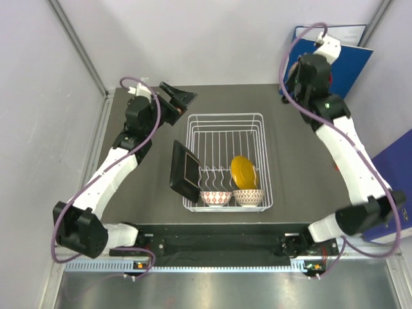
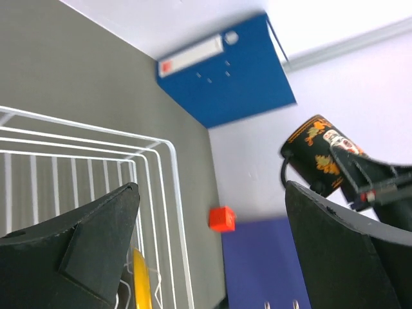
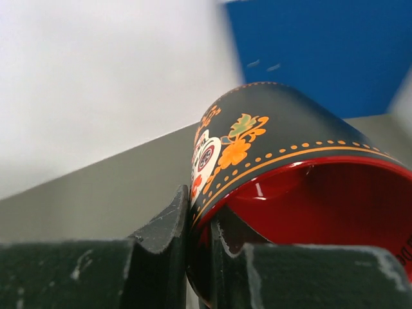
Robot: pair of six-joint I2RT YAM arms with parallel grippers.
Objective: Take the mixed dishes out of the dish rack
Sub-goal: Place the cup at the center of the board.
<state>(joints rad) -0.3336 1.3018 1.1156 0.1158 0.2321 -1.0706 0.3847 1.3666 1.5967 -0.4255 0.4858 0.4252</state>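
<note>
Right gripper (image 3: 199,222) is clamped on the mug (image 3: 283,148), one finger inside the rim and one outside. The mug is tipped on its side, black outside with orange floral print, red inside. In the top view that gripper sits upper right of frame, above the table (image 1: 290,167) and just in front of the binder (image 1: 344,61), well apart from the rack (image 1: 225,122). The mug itself is hard to make out there. The left wrist view shows it at right of frame, held off the table.

Left gripper (image 1: 177,96) is released, jaws spread wide and holding nothing, near the rack's upper left corner.

The rack is at centre of frame. The black plate (image 1: 185,169) stands tilted at its left side; can't tell if it is inside the wire or against it. The yellow plate (image 1: 244,172) stands on edge in the prongs, right of middle. Left bowl (image 1: 216,197) and right bowl (image 1: 248,197) sit side by side along the rack's bottom edge.

A red cube (image 2: 223,219) lies on the table beyond the rack in the left wrist view.
</note>
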